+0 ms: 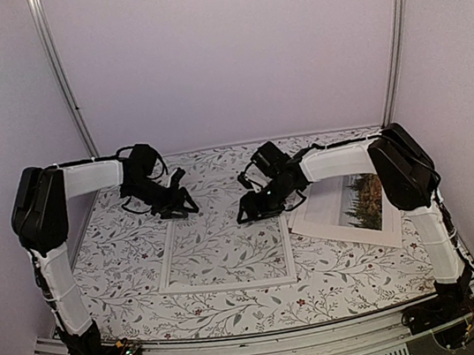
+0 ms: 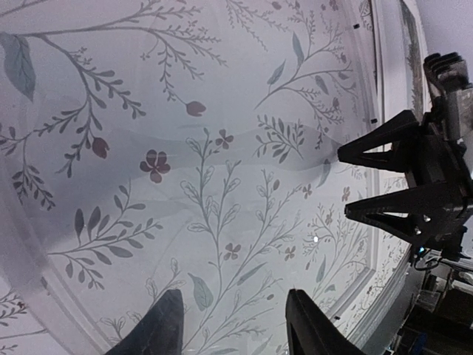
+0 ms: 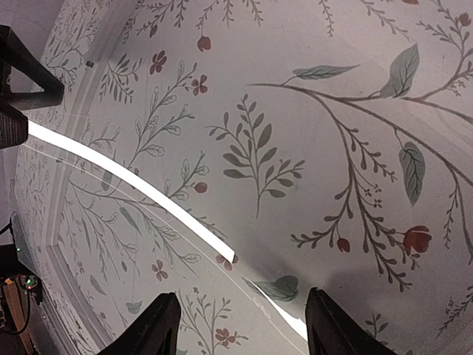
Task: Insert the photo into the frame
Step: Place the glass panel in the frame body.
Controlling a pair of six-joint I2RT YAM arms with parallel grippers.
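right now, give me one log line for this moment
left gripper open over frame | right gripper open over frame | photo face up, right of frame | not yet inserted

Frame (image 1: 228,283): smooth white border; clear glossy pane, bright glare ahead of the right gripper (image 3: 238,299) jaws.
Photo (image 1: 335,209): paper-like, matt white border.
Table cover (image 1: 123,248): matt floral print.
Left gripper (image 2: 235,296): black matt plastic-looking fingers (image 2: 166,329).

Photo (image 1: 342,212) partly hidden beneath right arm (image 1: 338,162)
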